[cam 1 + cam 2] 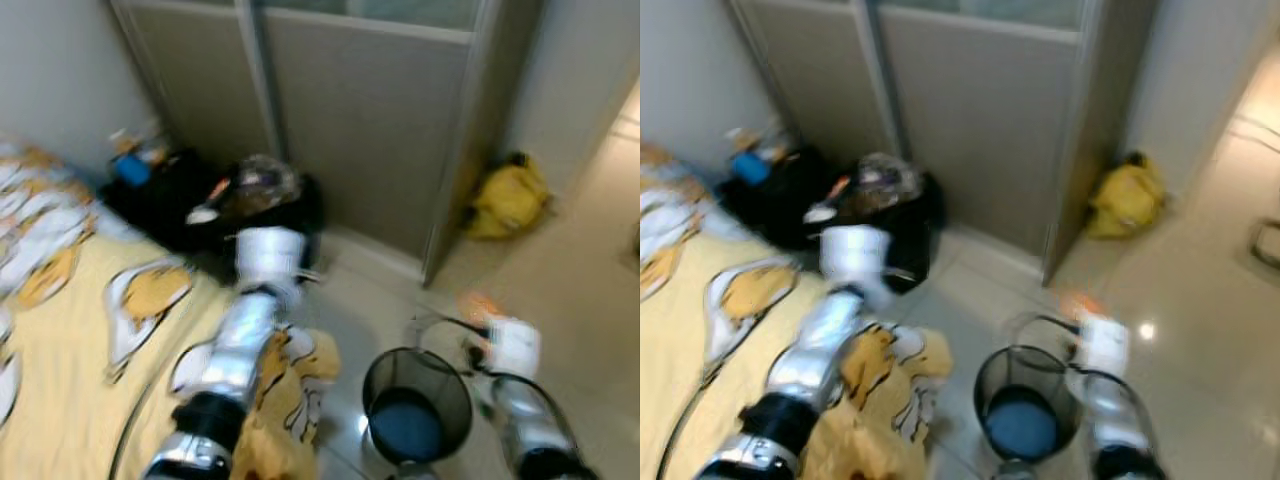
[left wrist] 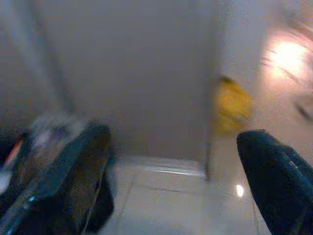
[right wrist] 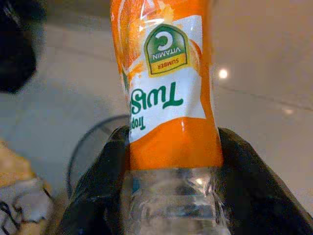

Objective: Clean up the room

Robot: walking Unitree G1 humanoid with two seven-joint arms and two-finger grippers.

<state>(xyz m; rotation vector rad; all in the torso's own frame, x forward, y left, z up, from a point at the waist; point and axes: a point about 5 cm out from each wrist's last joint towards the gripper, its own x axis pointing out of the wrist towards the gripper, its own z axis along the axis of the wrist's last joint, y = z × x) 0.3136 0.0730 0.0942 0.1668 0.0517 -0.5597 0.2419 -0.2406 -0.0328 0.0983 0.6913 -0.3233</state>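
The right gripper (image 3: 171,191) is grasping a clear plastic bottle (image 3: 168,93) with an orange label; both black fingers (image 3: 105,176) are pressing against the bottle's sides just below the label. In the head views, the bottle's orange tip (image 1: 478,308) is sitting at about 1 o'clock from the black mesh wastebasket (image 1: 417,400), near the basket's rim and outside it. The wastebasket is standing upright on the pale tiled floor (image 1: 590,290), and its inside bottom is showing blue.

The left gripper (image 2: 171,181) is standing released: its two black fingers (image 2: 274,181) are well apart, with bare floor and a grey partition panel (image 1: 360,120) showing between them. The left arm (image 1: 240,340) is reaching forward toward 12 o'clock, over the edge of a yellow patterned bedsheet (image 1: 70,400).

A black bag (image 1: 190,210) with clutter on top is lying at the foot of the partition, at about 11 o'clock from the wastebasket. A yellow bag (image 1: 508,198) is resting on the floor against the partition's end post, at about 1 o'clock from the wastebasket and well apart from it. The head views are blurring, so finer detail of the clutter cannot be told.
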